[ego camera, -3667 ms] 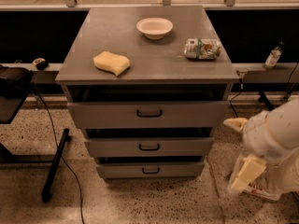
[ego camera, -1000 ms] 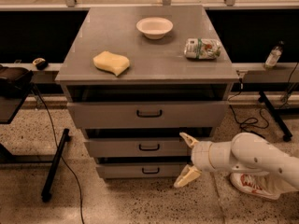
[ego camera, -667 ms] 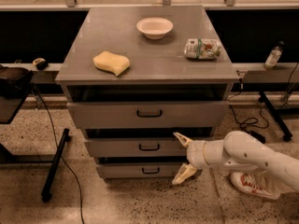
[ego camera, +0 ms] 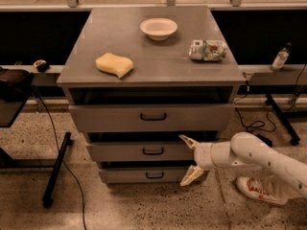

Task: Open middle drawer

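At the cabinet's front, the middle drawer (ego camera: 120,152) sits unopened; my gripper (ego camera: 190,159) has swung in from 3 o'clock, fingers spread wide, to its right end, so the handle (ego camera: 153,151) at its 9 o'clock looks next

**A robot test lab, not a home**

A plain grey cabinet (ego camera: 120,120) stands alone on a speckled terrazzo floor (ego camera: 144,205). Loose black cables (ego camera: 253,125) trail nearby, and an equipment stand leg (ego camera: 56,169) rests beside it. The worktop (ego camera: 158,61) holds staged props: a white bowl (ego camera: 159,28), a yellow sponge (ego camera: 114,64) and a snack bag (ego camera: 207,50). A white robot arm (ego camera: 259,157) holds its gripper (ego camera: 182,160) at the right end of the middle drawer (ego camera: 124,152), jaws spread wide.
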Robot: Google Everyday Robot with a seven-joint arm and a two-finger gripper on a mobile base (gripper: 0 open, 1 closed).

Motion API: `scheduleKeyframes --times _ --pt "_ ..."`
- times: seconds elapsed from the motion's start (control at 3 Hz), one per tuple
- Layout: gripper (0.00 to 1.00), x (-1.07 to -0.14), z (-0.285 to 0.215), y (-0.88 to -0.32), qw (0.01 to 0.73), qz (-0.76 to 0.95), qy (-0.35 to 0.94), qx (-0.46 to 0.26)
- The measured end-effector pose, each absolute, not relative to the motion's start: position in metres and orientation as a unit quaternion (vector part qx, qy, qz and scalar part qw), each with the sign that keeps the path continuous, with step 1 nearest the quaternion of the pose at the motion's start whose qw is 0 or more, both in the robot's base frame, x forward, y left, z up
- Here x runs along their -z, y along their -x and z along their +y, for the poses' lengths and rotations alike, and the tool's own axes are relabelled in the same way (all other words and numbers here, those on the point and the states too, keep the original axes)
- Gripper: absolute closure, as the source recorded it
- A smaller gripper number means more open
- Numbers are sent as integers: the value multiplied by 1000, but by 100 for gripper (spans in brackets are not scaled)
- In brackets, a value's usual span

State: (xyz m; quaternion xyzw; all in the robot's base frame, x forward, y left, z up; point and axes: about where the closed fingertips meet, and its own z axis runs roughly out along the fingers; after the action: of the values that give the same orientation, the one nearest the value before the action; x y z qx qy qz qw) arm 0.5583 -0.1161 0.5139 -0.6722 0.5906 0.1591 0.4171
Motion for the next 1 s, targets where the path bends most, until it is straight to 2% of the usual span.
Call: scheduleKeyframes --times 0.33,0.67,1.0 --pt "0 -516 -122 -576 390 588 701 -106" --pt "0 -513 -154 -615 343 599 723 -27" --pt "0 -510 -151 -614 341 598 725 -25"
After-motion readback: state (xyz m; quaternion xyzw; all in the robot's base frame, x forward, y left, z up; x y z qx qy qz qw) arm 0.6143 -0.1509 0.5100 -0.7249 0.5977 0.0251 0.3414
